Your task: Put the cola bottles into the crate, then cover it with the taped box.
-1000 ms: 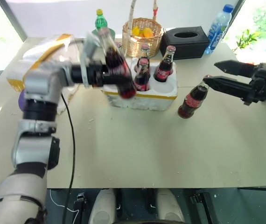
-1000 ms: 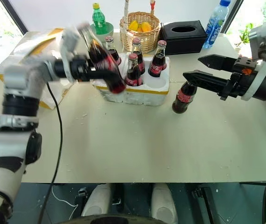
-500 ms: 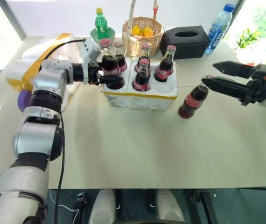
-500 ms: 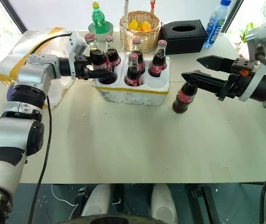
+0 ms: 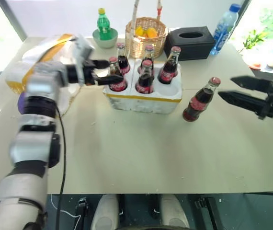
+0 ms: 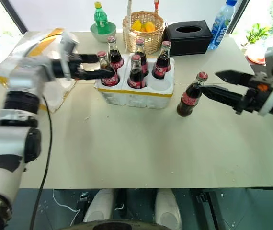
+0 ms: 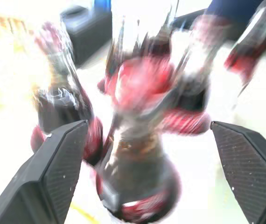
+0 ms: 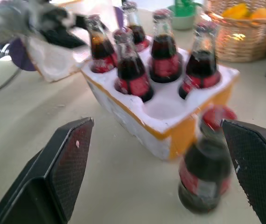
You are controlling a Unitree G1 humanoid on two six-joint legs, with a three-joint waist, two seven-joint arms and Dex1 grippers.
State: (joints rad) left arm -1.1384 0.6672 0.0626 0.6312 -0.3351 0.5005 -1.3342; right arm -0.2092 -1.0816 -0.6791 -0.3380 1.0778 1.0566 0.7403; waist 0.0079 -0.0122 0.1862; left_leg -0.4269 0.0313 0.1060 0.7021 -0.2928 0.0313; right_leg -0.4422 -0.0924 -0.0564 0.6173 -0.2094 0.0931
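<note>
I read this as a staged test room beside bright windows, not a lived-in home. A plain cream desk [image 6: 141, 148] carries an odd mix: along its far edge, a wicker basket [image 6: 144, 24] of fruit, a black tissue box [image 6: 189, 37], a green soda bottle [image 6: 99, 18], and at the far right corner a water bottle [image 6: 221, 23]. A leafy plant [image 6: 257, 34] stands by the window. Loose black cables [image 6: 84, 199] lie on the floor.

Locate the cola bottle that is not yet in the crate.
In the head views it stands on the table at the robot's right, just beside the crate, with the open right gripper close by: bottle.
</note>
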